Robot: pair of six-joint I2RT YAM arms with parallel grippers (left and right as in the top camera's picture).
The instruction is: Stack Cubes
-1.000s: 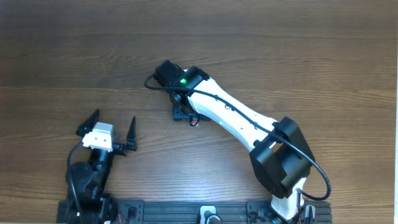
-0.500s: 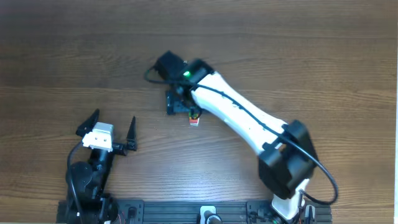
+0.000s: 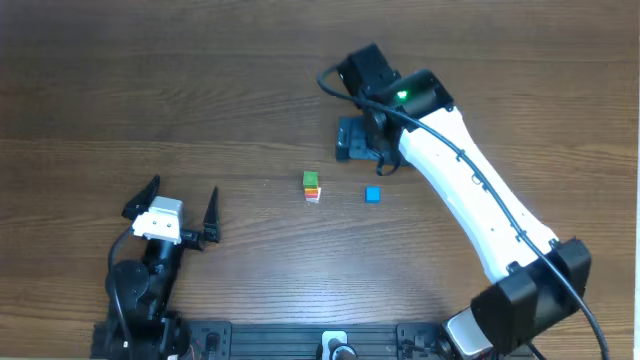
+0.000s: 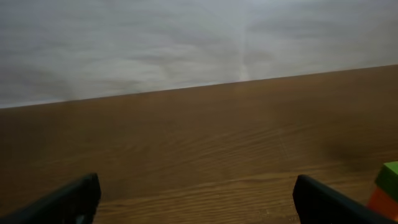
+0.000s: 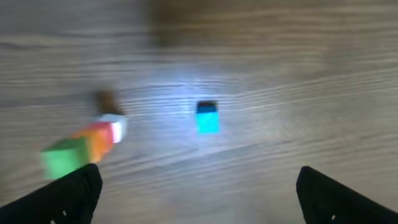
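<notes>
Brown wood grain runs across the worktop point(image 3: 120, 80), and near its middle stands the stack point(image 3: 312, 188) of small cubes. The green cube point(image 3: 311, 179) is on top and the orange cube point(image 3: 312, 189) sits right beneath it. Under those come a red cube point(image 5: 102, 132) and a white cube point(image 5: 117, 127) at the base, as my right wrist view shows them. The blue cube point(image 3: 373, 194) lies alone, flat on the wood, near the stack on my right arm's side, with bare wood between the two. My right end effector point(image 3: 358, 140) hangs above the worktop, in the top view on the far side of the cubes from my bases. Its fingers are spread wide and hold nothing. From its wrist camera both the blue cube and the stack lie below, touching neither finger. My right arm reaches from its base at the lower right of the top view up across the surface. My left end effector point(image 3: 182, 200) is raised near its own base, well apart from the cubes, its two fingers likewise apart with nothing between them. Its wrist view looks along the wood towards a pale wall point(image 4: 186, 43) and catches the green cube over the orange one at the picture's edge.
</notes>
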